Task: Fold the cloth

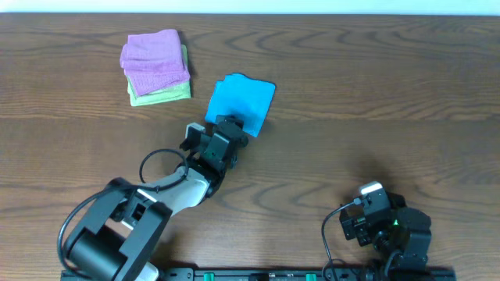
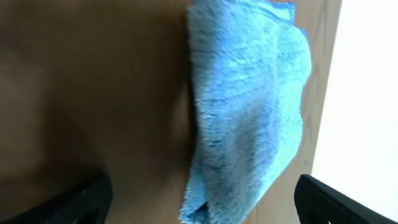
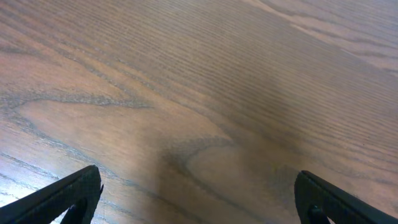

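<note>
The sky-blue cloth (image 1: 241, 101) lies folded into a small rectangle on the wooden table (image 1: 375, 86), near the middle at the back. In the left wrist view the cloth (image 2: 249, 106) fills the middle, its near end lying between my fingers. My left gripper (image 1: 231, 129) is open at the cloth's near edge, fingers spread wide in the left wrist view (image 2: 202, 202), holding nothing. My right gripper (image 1: 375, 215) is open and empty over bare wood at the front right, as seen in the right wrist view (image 3: 199, 196).
A pink folded cloth (image 1: 154, 58) sits on a light green folded cloth (image 1: 160, 94) at the back left. The table's far edge runs along the top of the overhead view.
</note>
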